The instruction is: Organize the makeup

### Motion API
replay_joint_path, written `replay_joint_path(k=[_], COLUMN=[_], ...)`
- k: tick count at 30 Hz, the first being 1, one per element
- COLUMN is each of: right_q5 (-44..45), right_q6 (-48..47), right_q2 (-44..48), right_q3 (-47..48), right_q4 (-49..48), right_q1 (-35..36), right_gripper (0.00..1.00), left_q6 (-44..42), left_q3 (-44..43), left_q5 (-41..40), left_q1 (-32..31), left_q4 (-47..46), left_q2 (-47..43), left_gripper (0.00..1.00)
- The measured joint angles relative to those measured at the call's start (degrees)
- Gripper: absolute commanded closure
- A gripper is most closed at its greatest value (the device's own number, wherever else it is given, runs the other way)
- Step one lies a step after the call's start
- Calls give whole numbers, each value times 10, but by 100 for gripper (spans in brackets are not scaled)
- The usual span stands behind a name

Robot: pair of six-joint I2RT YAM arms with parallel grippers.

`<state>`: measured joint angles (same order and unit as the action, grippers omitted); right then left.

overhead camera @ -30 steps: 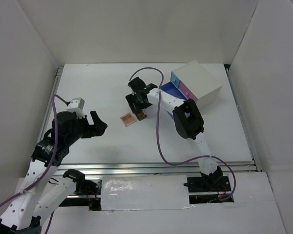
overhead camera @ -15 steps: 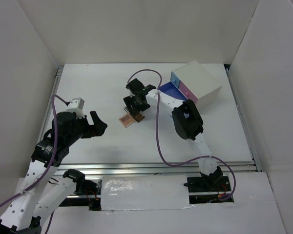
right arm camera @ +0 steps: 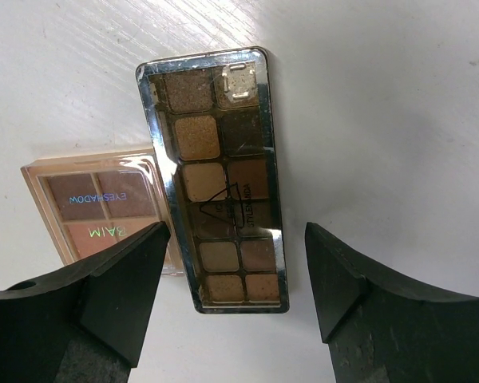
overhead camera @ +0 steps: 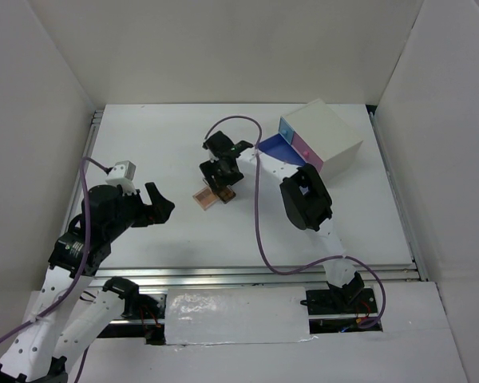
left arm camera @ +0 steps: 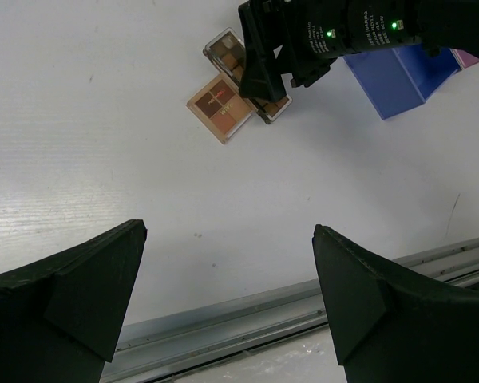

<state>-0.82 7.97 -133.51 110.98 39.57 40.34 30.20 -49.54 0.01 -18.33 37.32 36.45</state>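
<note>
The left arm point(overhead camera: 68, 251) rises from its base at the near left and bends forward, with its wrist turned toward the middle of the bench point(overhead camera: 184, 239). The left end effector point(overhead camera: 161, 201) hangs above the bench, its two dark fingers point(left arm camera: 72, 287) spread wide with nothing between them. The right arm point(overhead camera: 307, 199) stretches far forward and leftward from its base, elbow raised and white forearm lying toward the centre. The right end effector point(overhead camera: 220, 182) points downward, low over the bench, its fingers point(right arm camera: 104, 279) parted wide and gripping nothing.
</note>
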Motion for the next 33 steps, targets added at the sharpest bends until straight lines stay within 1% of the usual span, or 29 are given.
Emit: replay_joint_path(k=[9,16,24,27,28,30,31,32,33], right_q5=[42,57,33,21,18,14,13,12,10], right_q6=[1,-2,-21,-36,-39,-45,-47,-50,-49], right_q2=[8,16,17,16,15,12,11,11,11], right_q3=[-9,-34,-37,-31,-28,-22,-21,-21,-21], right_q4=[0,15,17,25,28,34,36,37,38], right_q1=[6,-12,-24,-24,-24,-27,-28,-28,-29], right_gripper=[22,22,23,25,27,37,50,56,65], left_q6=[0,0,0,0,0,0,0,0,0], left_q3=[0,0,0,0,0,0,0,0,0], left_q5=[1,2,3,3,3,3,3,3,3], left_q1=[0,0,0,0,0,0,0,0,0], left_q4=[0,0,0,0,0,0,0,0,0], left_q2=[0,-1,-2,-2,-2,-2,-3,-3,-3], left_gripper=[1,1,1,1,1,1,1,1,1])
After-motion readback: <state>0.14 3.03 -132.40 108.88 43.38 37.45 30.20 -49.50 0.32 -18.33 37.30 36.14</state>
